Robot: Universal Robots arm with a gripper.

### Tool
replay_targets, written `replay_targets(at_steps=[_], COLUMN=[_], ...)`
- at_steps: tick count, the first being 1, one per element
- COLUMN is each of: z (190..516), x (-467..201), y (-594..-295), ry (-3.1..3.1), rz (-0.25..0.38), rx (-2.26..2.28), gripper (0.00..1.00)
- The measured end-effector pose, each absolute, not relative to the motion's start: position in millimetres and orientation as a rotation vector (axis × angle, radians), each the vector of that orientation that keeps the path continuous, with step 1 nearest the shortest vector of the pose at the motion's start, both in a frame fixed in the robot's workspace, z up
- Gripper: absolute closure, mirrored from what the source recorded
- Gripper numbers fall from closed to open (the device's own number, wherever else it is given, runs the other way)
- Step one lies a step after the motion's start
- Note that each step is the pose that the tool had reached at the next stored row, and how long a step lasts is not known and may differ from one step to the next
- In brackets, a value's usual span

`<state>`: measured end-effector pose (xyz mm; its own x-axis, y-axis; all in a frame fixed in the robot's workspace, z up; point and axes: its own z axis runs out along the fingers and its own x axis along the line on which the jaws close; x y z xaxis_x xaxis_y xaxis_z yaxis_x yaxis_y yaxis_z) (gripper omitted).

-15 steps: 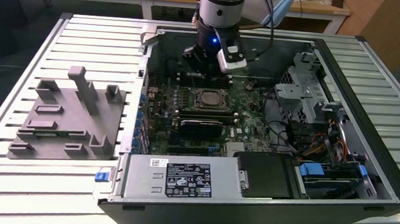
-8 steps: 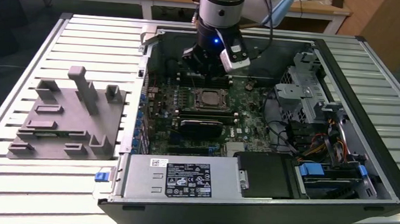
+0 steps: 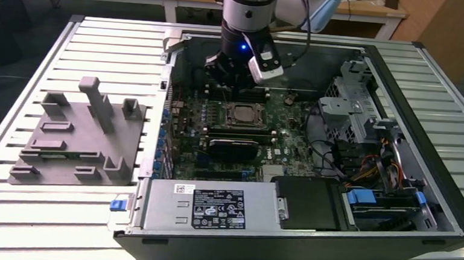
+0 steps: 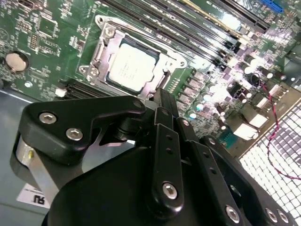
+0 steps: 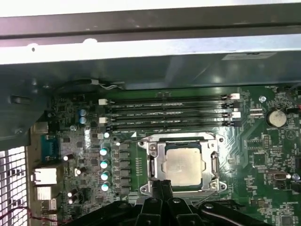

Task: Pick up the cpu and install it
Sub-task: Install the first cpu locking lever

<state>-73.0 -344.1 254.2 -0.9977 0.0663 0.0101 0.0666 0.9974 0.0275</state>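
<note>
You have the exterior view looking down at the socket [image 3: 228, 107] from well above, the whole computer case [image 3: 209, 243] around it. Both wrist views sit near that socket, angled in from opposite sides; all three share it.

One robot arm [image 3: 243, 10] with one gripper [image 3: 228, 75] is pictured with one open computer case [image 3: 289, 254] and one grey moulded tray [image 3: 70, 138], both on one slatted table [image 3: 17, 213]. Inside the case, the count runs to one green motherboard [image 3: 296, 140], one cpu [image 5: 184, 163] in one metal-framed socket [image 5: 153, 162], and one labelled power supply [image 3: 211, 207]. The first wrist view adds four long memory slots [image 5: 164, 113] and one coin-cell battery [image 5: 276, 117] beside the socket.
</note>
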Motion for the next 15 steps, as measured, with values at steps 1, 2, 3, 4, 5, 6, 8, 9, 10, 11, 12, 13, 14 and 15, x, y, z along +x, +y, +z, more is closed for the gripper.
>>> replay_targets(at_steps=[1,2,3,4,5,6,8,9,10,11,12,13,14,15], z=[254.2,254.4,254.9,255.6,256.7,258.0,260.4,260.8,260.7,260.8,260.8,260.9,260.9,260.8], x=[-73.7,-74.2,-74.6,-74.9,-75.1,-75.3,-75.7,-76.2,-77.0,-77.6,-78.2,-78.3,-78.4,-78.4], y=[-344.0,-344.1,-344.1,-344.1,-344.1,-344.1,-344.1,-344.1,-344.1,-344.0,-344.0,-344.1,-344.1,-344.1], ry=[-3.131,-3.131,-3.131,-3.131,-3.131,-3.131,-3.131,-3.132,-3.132,-3.132,-3.132,-3.132,-3.132,-3.132], rz=[-0.044,-0.043,-0.043,-0.043,-0.043,-0.043,-0.043,-0.044,-0.044,-0.044,-0.043,-0.043,-0.043,-0.043], rx=[-0.102,-0.102,-0.101,-0.101,-0.100,-0.099,-0.098,-0.097,-0.092,-0.083,-0.068,-0.047,-0.020,0.010], gripper=[0.89,0.89,0.89,0.89,0.89,0.89,0.89,0.89,0.89,0.89,0.89,0.89,0.89,0.89])
